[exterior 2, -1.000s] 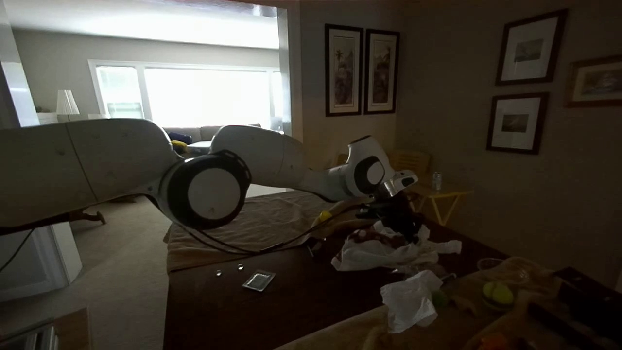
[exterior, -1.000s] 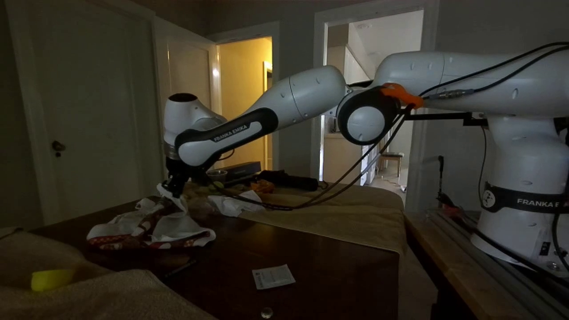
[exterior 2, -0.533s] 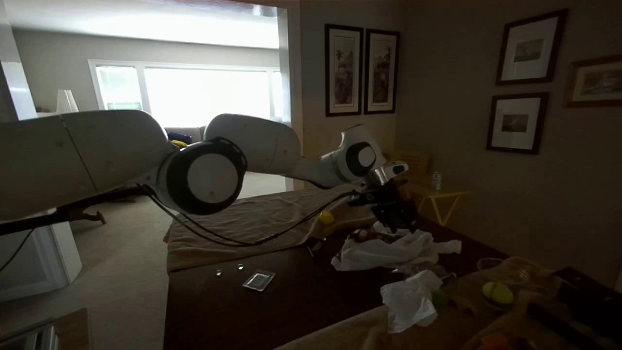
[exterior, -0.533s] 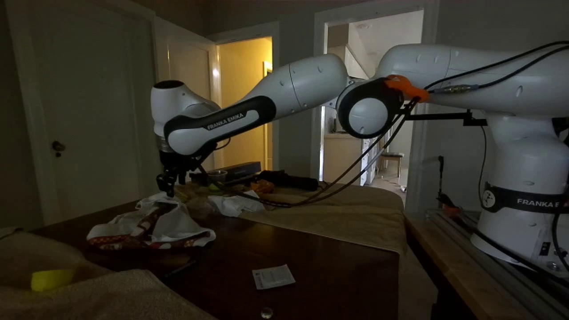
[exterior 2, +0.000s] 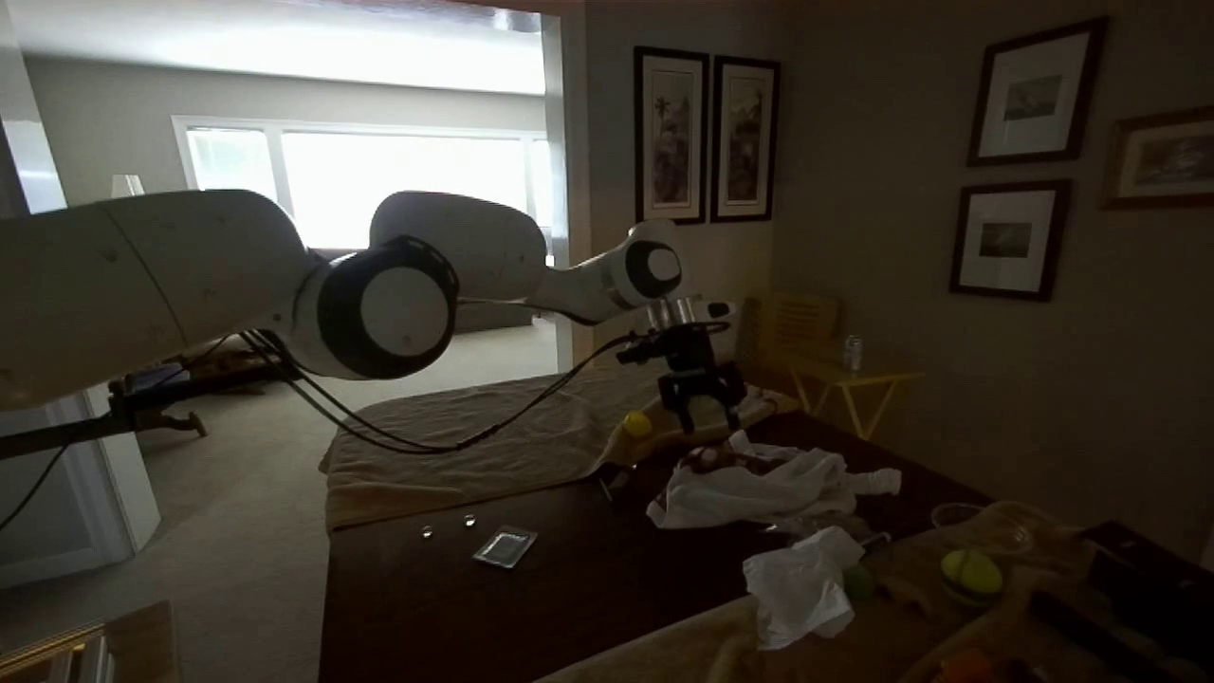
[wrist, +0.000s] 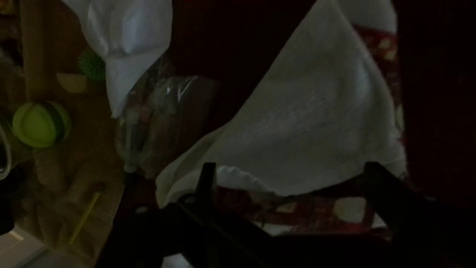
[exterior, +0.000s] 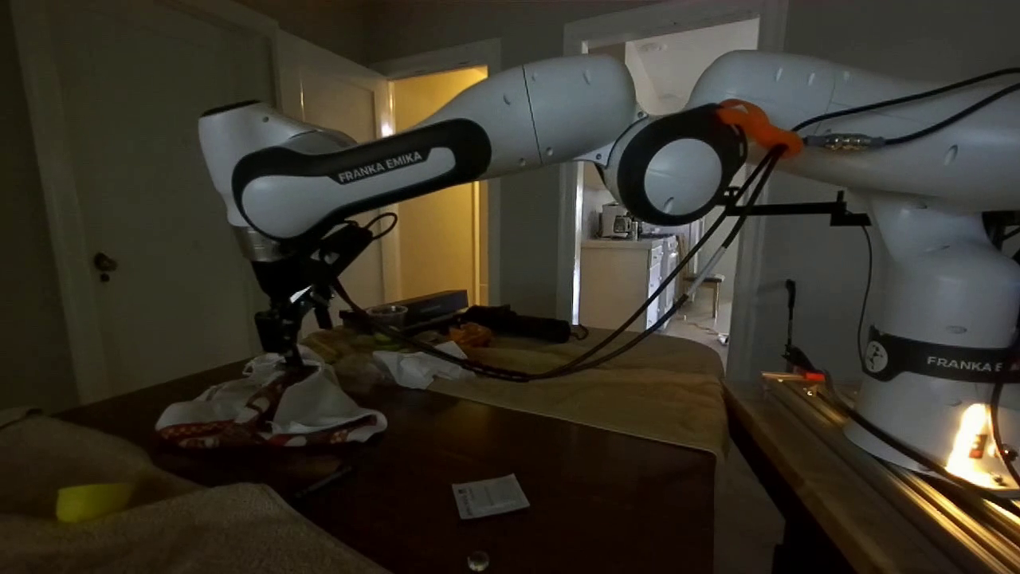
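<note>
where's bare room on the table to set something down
Bare table shows between the packet, the patterned cloth and the white scrap. Crowded: around the scrap, with plastic bag and spiky ball, and beneath the fingers.

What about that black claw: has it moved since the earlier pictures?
Yes. In an exterior view, the gripper has shifted toward the picture's left, farther from the can standing on the yellow side table.
</note>
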Robot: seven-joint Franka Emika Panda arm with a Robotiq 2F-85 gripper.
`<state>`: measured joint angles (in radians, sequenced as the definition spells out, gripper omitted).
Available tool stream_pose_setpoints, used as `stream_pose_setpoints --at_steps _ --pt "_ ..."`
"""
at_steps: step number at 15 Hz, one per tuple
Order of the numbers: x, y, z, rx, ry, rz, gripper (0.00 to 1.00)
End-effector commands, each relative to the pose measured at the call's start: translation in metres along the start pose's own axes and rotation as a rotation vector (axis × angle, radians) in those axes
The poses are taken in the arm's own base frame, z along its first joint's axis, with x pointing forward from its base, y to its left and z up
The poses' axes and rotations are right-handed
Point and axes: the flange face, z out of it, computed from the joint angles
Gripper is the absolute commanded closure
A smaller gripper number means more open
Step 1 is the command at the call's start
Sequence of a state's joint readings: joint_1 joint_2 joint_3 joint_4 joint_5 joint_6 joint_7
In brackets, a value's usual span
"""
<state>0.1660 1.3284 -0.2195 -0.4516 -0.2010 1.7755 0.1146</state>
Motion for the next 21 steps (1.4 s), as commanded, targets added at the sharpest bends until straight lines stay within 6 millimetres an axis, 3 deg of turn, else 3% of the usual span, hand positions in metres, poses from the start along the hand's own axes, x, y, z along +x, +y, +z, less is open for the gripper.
stream_pose_setpoints --at_steps 1,3,6,11,19,21 --pt "-0.016 -0.024 -0.011 0.038 -0.122 -0.002 0.0" --pt "-0.022 -0.035 -0.006 0.052 -0.169 -0.009 0.0" --pt "-0.024 -0.035 0.008 0.046 -0.182 -0.01 0.0" --pt "-0.021 -0.035 0.037 0.032 -0.151 -0.059 0.0" --pt "-0.019 -0.058 0.066 0.024 -0.087 -0.146 0.0" --pt "-0.017 -0.059 0.065 0.018 -0.066 -0.16 0.1"
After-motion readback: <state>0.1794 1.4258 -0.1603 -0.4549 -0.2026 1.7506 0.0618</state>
